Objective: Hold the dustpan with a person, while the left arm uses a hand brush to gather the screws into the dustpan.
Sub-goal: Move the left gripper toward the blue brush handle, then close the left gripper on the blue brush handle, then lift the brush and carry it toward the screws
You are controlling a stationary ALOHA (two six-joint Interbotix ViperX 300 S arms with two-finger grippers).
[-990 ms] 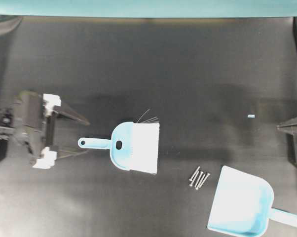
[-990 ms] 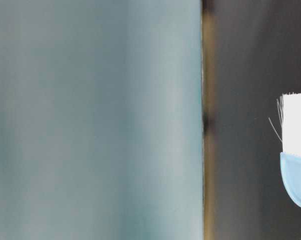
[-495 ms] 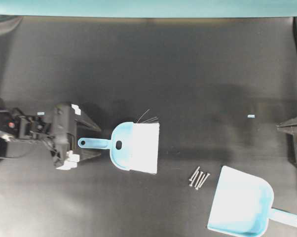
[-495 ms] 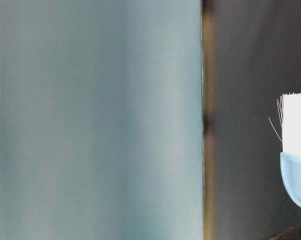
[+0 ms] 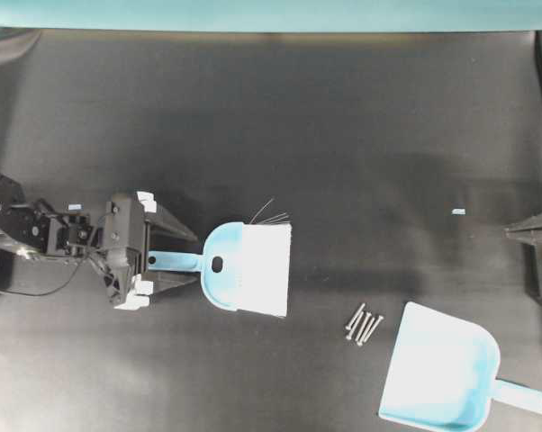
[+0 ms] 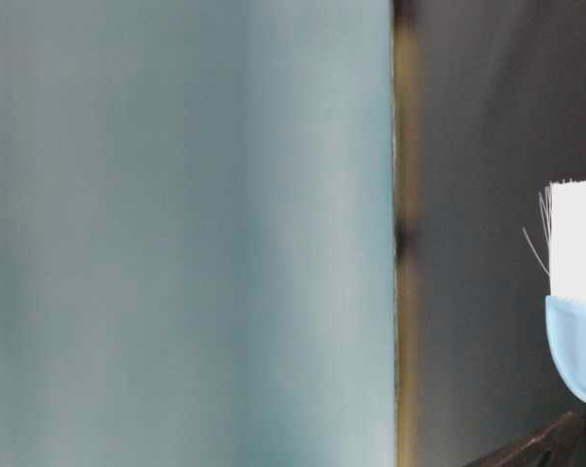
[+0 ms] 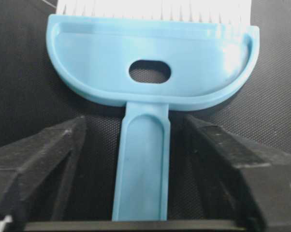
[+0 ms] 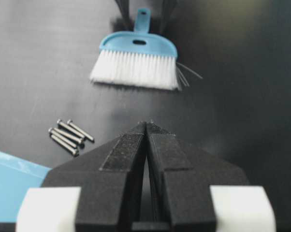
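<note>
One light blue hand brush, white bristles.

No readable text, label, brand or number shows anywhere.

Robot lab bench: black mat, teal backdrop

A matte black table surface with a fine woven texture fills the scene under soft, even light, with a faint sheen towards its middle. Along its far edge runs a smooth teal wall panel. A tiny pale blue fleck lies at the right.
</note>
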